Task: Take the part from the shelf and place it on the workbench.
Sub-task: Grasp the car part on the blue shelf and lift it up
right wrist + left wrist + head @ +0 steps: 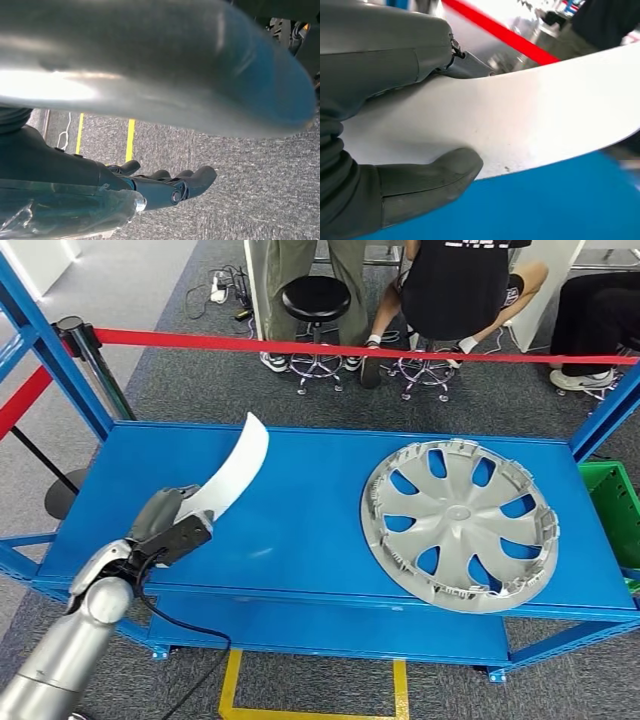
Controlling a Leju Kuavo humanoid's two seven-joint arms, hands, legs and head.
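You are looking at a smooth, glossy white plastic part (234,472) held over the table (317,500), whose painted blue metal is showing a satin sheen; the silver plastic hubcap (459,524) is gleaming softly, the grey carpet (189,380) looking rough.

The head view looks forward and down from high over the blue workbench (317,510), taking in its whole top and the carpet beyond. The left wrist view sits very close behind the left hand (376,125), skimming the same blue surface. The right wrist view faces the grey carpeted floor (245,190), near the right hand (166,185).
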